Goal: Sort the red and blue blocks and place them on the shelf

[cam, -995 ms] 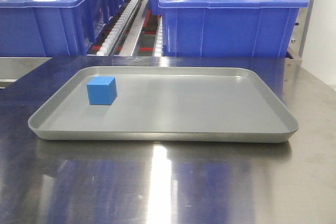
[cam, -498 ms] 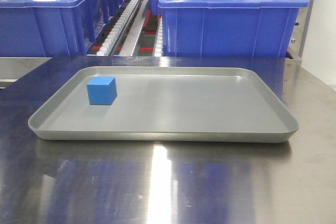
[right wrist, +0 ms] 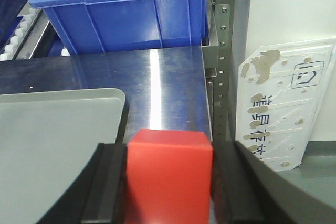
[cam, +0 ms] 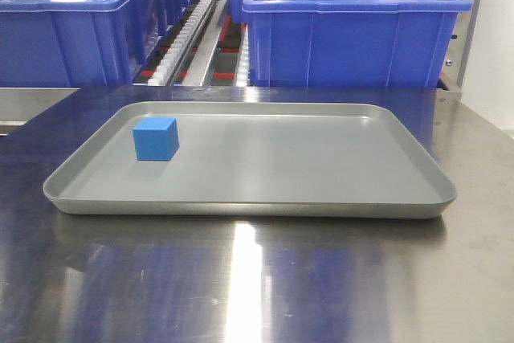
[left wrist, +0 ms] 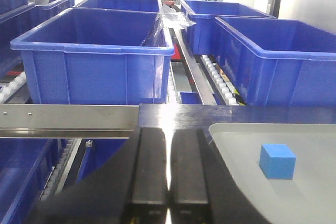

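Shelf: I see the stainless-steel roller rack (cam: 189, 38) holding big blue plastic bins (cam: 353, 38) behind the shiny steel table (cam: 241, 295).
Tray: a shallow grey metal tray (cam: 281, 162) lies flat on the table.
Left gripper (left wrist: 169, 135): fingers pressed together, left of the tray.
Right gripper (right wrist: 169, 153): pinching the small red cube (right wrist: 169, 177), right of the tray.
Blue cube (cam: 156, 138): small, matte, sitting in the tray's left half.

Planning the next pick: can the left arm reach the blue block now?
Probably yes. The blue block sits alone in the tray, nothing over it, just ahead-right of the left gripper; its shut jaws must open first.
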